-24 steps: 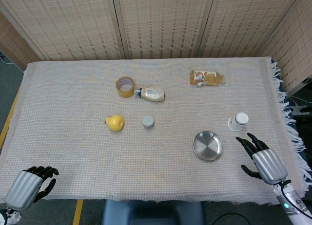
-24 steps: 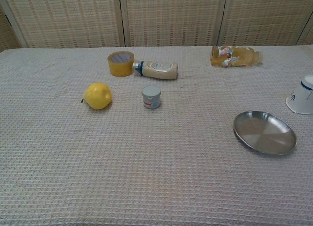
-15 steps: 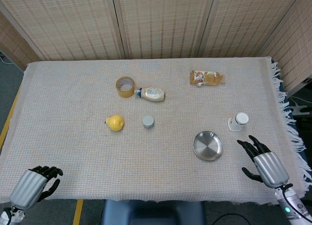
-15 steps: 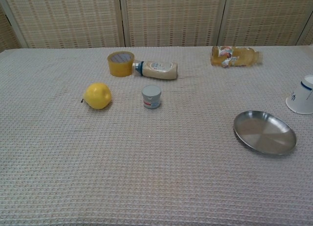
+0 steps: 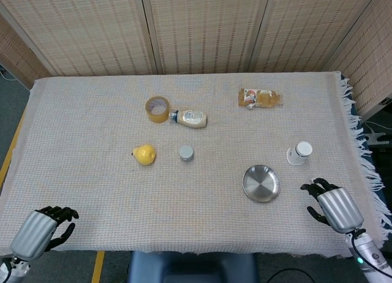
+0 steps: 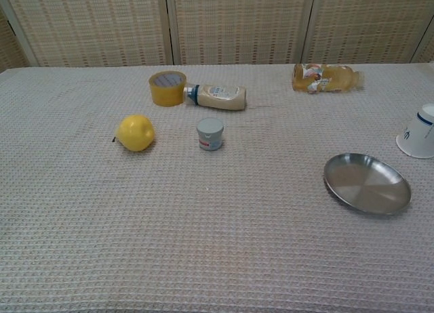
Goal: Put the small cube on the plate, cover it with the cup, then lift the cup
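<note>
Two hands low at near edge of worktop (image 5: 92, 191), both holding nothing. My left hand (image 5: 38, 232) at near left corner, fingers curled in. My right hand (image 5: 334, 206) near right, just right of plate (image 5: 261, 183), fingers bent inward. Plate bare, steel. Cup (image 5: 299, 152) stands upside down just beyond plate, apart from it. Small cube: only small grey-lidded thing (image 5: 186, 152) mid-worktop, right of yellow fruit (image 5: 145, 154); cannot tell if cube. Tape roll (image 5: 157, 108), white bottle (image 5: 190, 118), amber bottle (image 5: 260, 98) far side.
</note>
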Robot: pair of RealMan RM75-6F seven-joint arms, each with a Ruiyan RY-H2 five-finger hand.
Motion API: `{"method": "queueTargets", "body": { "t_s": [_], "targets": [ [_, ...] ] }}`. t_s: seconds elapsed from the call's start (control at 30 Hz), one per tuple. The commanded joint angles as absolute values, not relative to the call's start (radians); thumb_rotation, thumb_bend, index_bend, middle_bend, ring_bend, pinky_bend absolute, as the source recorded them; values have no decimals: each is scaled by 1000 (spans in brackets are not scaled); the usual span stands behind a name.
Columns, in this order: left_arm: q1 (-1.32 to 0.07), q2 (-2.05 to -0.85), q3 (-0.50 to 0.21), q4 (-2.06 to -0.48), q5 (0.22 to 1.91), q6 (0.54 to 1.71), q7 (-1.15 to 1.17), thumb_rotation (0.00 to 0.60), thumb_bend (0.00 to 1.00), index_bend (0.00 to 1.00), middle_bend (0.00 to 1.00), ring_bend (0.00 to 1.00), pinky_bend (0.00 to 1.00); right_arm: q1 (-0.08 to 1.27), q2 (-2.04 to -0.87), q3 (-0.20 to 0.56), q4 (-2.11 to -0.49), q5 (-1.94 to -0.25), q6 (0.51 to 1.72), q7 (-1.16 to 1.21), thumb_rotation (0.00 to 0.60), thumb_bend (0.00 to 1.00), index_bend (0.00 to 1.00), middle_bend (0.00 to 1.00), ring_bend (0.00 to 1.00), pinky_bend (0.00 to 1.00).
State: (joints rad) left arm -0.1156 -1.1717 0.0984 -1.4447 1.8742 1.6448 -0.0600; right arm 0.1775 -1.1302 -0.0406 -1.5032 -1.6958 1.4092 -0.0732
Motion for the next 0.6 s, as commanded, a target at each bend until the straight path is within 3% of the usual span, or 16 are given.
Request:
{"method": "queueTargets", "body": {
  "t_s": [0.03,0.23,0.37,0.6],
  "targets": [
    [-112,-1169,96,-1448,1869,1650,-58,600,431,472,552,590,692,223,-1125,-9,-1440,-1686,1381,23,600,156,450,676,487,785],
    [-107,-1165,98,-1459,1870,1656,-40,600,430,473,553,591,692,261,-1137,15,-1385,-1610,1285,23,600,167,422,734,541,829],
    [-104,-1162,97,-1461,1862,1656,-39,600,430,472,553,591,692,277,-1143,20,-1383,-1558,1219,-39,600,166,342,734,491,830],
    [-95,-1154,97,-1467,1858,1669,-39,600,430,473,555,591,692,309,-1182,30,-1336,-1496,1136,-88,600,174,405,747,600,888]
  ]
}}
